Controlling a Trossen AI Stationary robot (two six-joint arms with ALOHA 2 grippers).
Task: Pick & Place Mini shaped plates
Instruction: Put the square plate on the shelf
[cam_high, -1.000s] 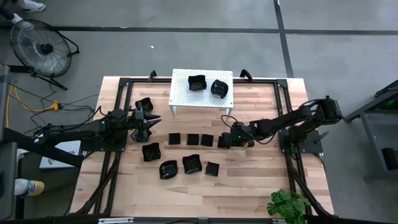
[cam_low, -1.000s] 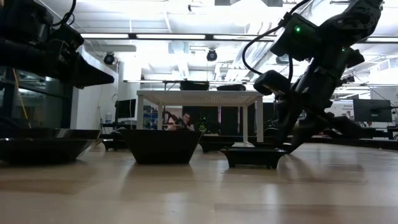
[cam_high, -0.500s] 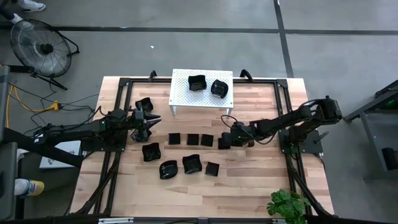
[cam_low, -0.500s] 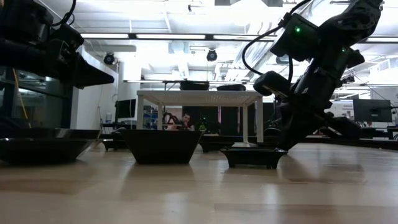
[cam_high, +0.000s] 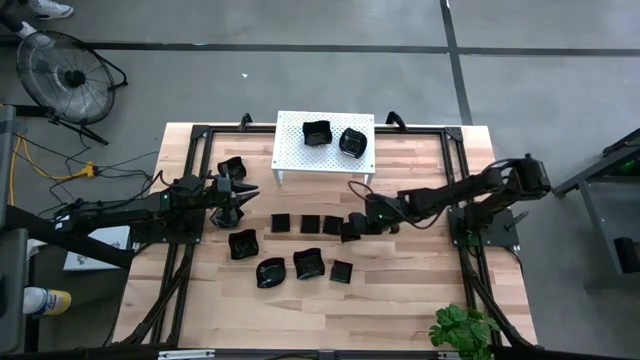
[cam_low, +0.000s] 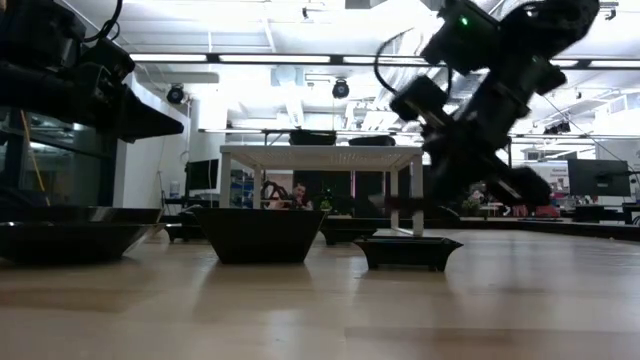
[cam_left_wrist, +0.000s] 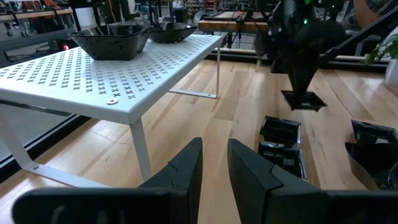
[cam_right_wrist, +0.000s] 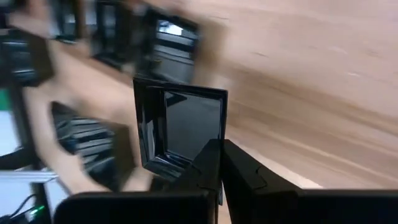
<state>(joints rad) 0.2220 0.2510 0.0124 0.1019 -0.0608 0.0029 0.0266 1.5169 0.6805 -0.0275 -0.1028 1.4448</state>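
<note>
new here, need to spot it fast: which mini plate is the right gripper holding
Start at the white perforated stand at the table's back. In front of it runs a row of flat square plates. At that row's right end, the right gripper is shut on one square plate, the only one lifted off the wood.

Bright overhead light; right wrist view motion-blurred.

A wooden table (cam_high: 400, 290) is seen. A white stand (cam_high: 325, 150) is set at its back edge, and small black plates (cam_high: 309, 224) are laid out in front.
</note>
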